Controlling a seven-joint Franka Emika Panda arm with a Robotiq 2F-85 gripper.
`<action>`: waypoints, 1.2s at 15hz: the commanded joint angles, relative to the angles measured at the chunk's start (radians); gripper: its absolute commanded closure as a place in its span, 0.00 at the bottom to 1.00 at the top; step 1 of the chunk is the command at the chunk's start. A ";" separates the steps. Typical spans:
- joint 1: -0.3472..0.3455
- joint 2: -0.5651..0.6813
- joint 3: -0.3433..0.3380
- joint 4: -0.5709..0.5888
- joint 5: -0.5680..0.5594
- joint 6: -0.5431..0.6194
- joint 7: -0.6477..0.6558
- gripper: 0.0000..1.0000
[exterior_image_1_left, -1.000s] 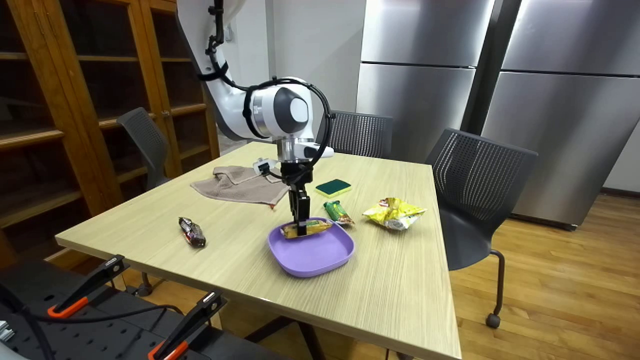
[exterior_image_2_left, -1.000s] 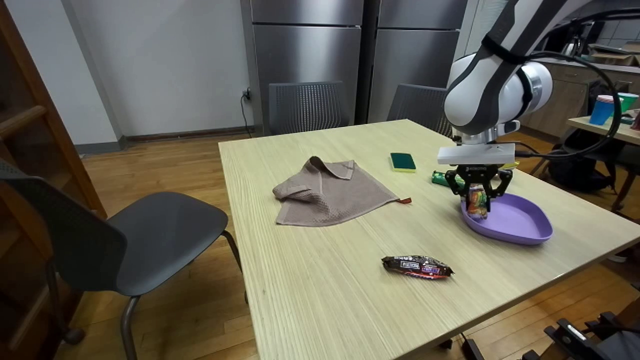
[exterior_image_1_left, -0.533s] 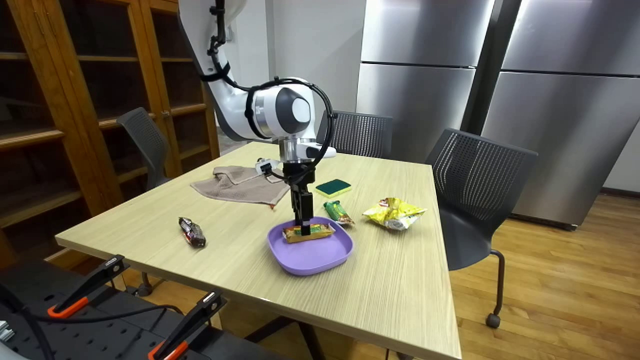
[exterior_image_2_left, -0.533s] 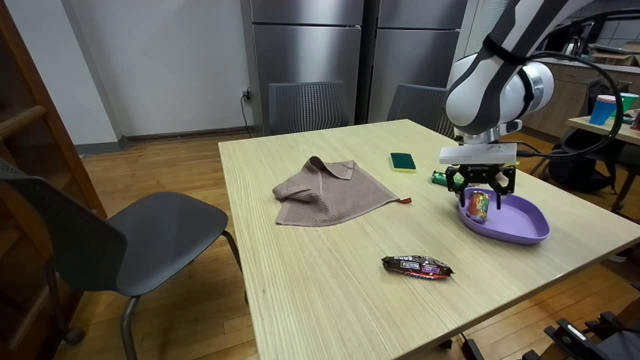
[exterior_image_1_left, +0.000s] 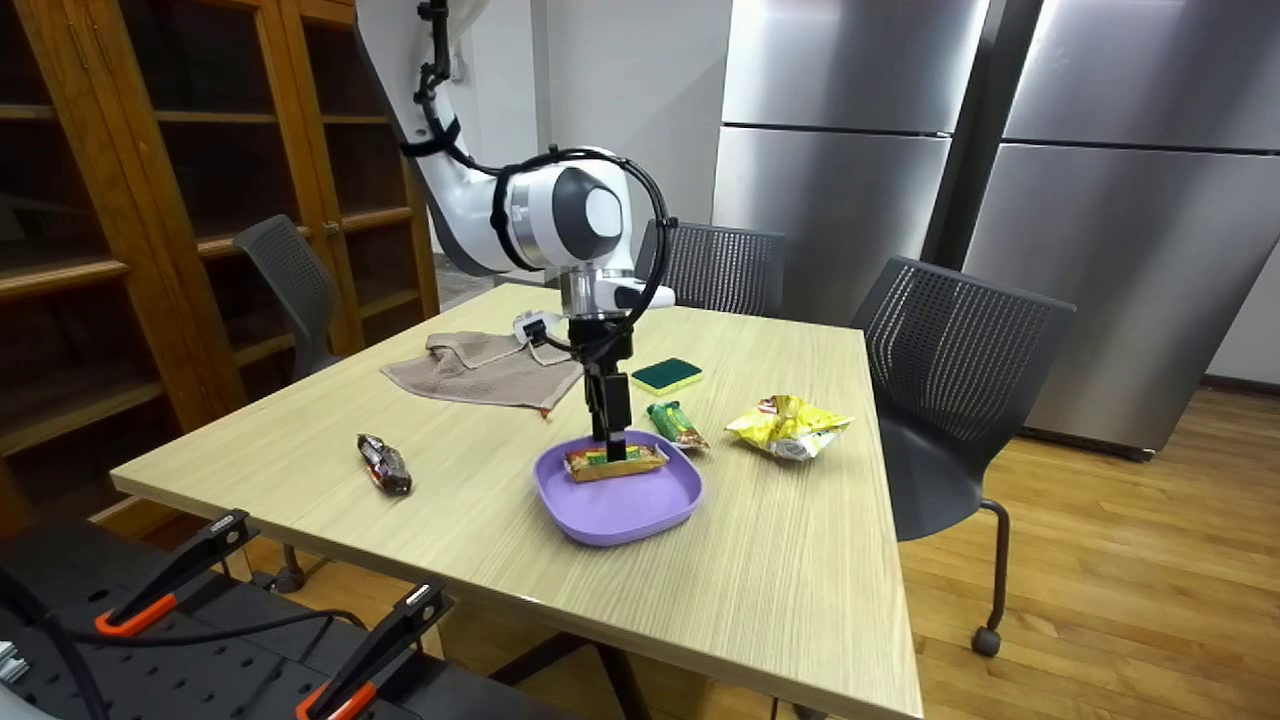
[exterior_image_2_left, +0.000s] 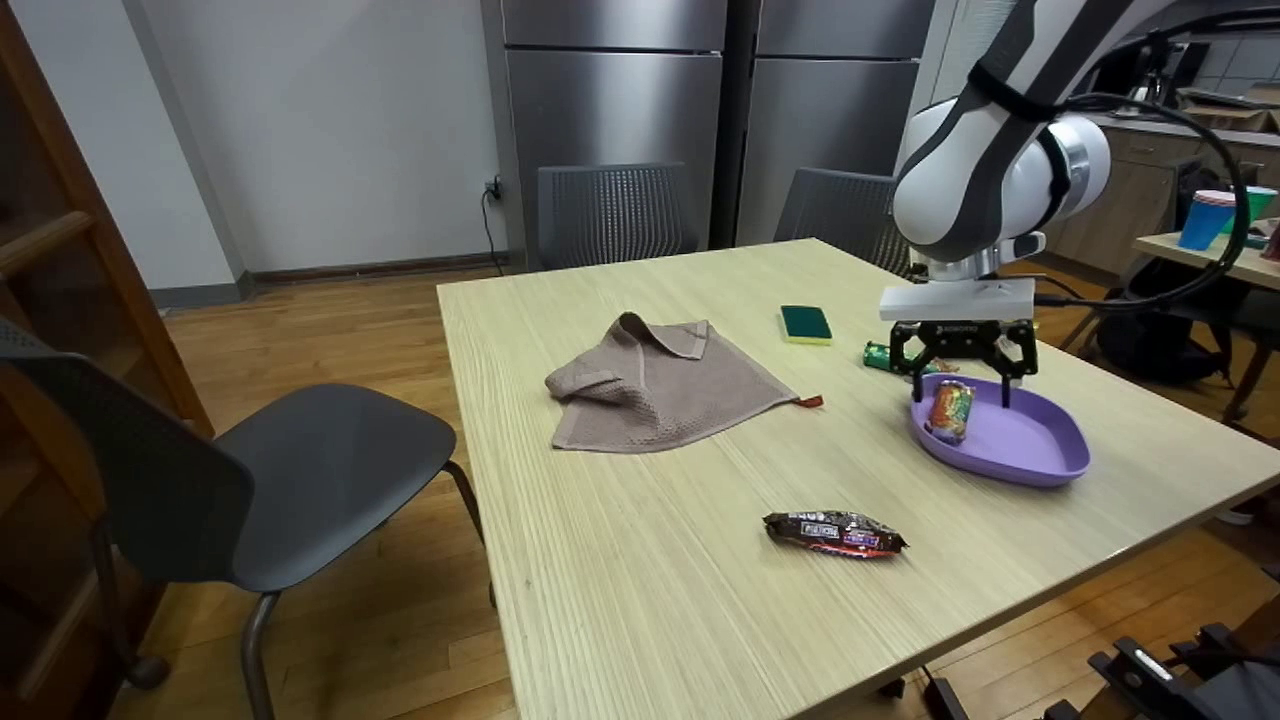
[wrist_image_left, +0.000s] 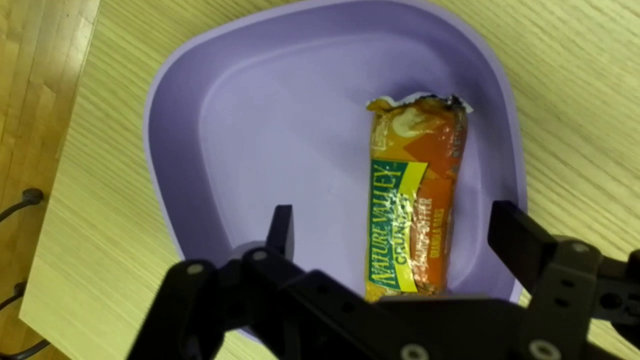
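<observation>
A granola bar in an orange, green and yellow wrapper (wrist_image_left: 415, 200) lies in the purple tray (wrist_image_left: 310, 125), along one side of it. My gripper (wrist_image_left: 393, 217) stands wide open over the bar, one finger on either side. In the wrist view neither finger touches the wrapper, and the bar's near end is hidden behind the gripper's body. Both exterior views show the gripper (exterior_image_2_left: 962, 400) pointing down just above the tray (exterior_image_2_left: 1030, 430), with the bar (exterior_image_2_left: 949, 412) resting on the tray's floor below the fingertips.
A green-wrapped bar (exterior_image_1_left: 677, 425) lies just behind the tray. A crumpled yellow bag (exterior_image_1_left: 790, 427) and a green-and-yellow sponge (exterior_image_1_left: 667, 376) are nearby. A brown cloth (exterior_image_2_left: 665, 390) and a dark-wrapped snack (exterior_image_2_left: 835, 534) lie farther off on the table. Chairs (exterior_image_1_left: 960, 390) stand around it.
The jaws have opened and let go of the granola bar, which has settled in the tray. My gripper has risen a little above it. The tray has shifted slightly.
</observation>
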 joint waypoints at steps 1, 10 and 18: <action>0.019 -0.051 -0.010 -0.026 -0.009 -0.017 0.008 0.00; 0.071 -0.104 0.015 -0.065 0.000 -0.027 0.045 0.00; 0.155 -0.153 0.071 -0.112 0.008 -0.039 0.177 0.00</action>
